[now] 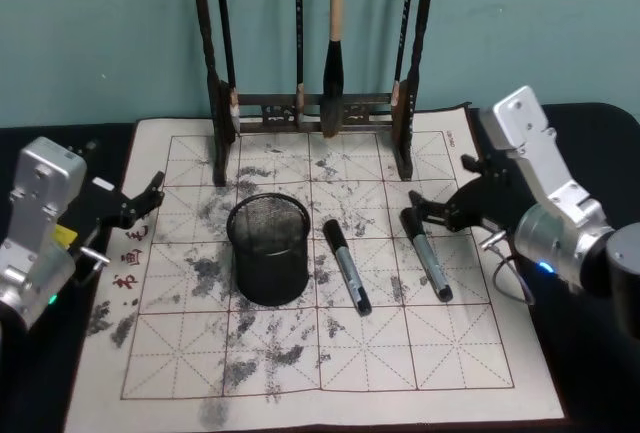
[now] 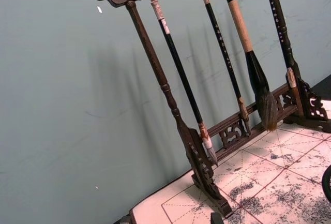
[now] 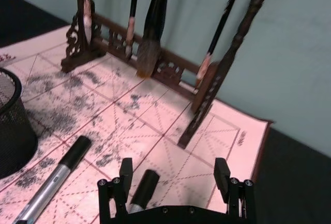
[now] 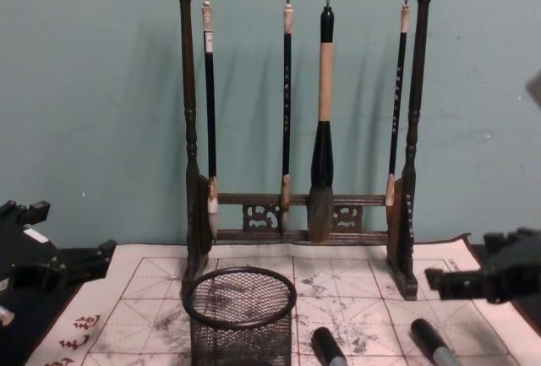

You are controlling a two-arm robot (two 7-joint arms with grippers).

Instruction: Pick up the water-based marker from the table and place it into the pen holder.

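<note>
Two water-based markers with black caps lie on the cream mat of the table (image 1: 450, 353): one (image 1: 347, 265) just right of the pen holder, the other (image 1: 426, 253) farther right. The pen holder (image 1: 268, 248), a black mesh cup, stands upright mid-mat. My right gripper (image 1: 440, 191) hovers open over the cap end of the right-hand marker. In the right wrist view that cap (image 3: 145, 185) sits between the fingers (image 3: 125, 175), nearer one of them, untouched. At the mat's left edge my left gripper (image 1: 140, 203) is open and holds nothing.
A tall dark wooden rack (image 1: 310, 108) with several hanging calligraphy brushes stands along the mat's far edge, close behind the pen holder. Grey ink smudges and red characters (image 1: 128, 263) mark the mat. A teal wall closes the back.
</note>
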